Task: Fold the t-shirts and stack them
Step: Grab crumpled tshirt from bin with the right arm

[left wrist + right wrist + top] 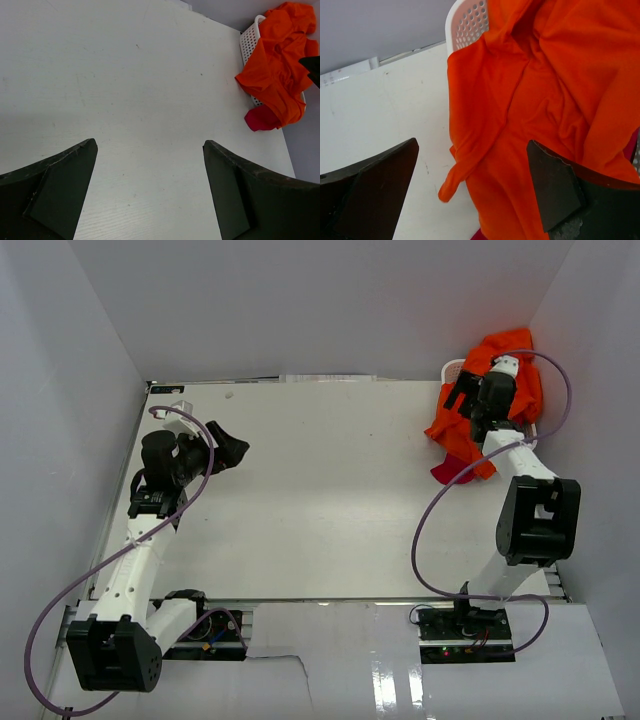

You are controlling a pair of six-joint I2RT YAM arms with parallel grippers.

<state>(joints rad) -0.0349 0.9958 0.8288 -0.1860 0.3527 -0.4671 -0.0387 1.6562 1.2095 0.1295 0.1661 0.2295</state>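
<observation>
Pickup, I'd say: right fingers (pixel 385 175) open over the orange shirt (pixel 545 80), needing to drop and pinch; left fingers (pixel 65 175) open too.

Left pincer (pixel 150 145) and right pincer (pixel 472 144) both gape (fully spread)

The basket (pixel 452 368) is almost wholly buried under the orange t-shirt (pixel 455 430); only a strip of its lattice wall shows. The crimson t-shirt (pixel 452 472) shows only as a small fold poking out from beneath the orange one, so its shape cannot be told. In the top view the right arm (pixel 510 452) covers the middle of the orange cloth. In the right wrist view the orange t-shirt runs off the top and right edges. The right fingers (pixel 375 195) and left fingers (pixel 60 195) are each cut off by the bottom edge of their own wrist view.
</observation>
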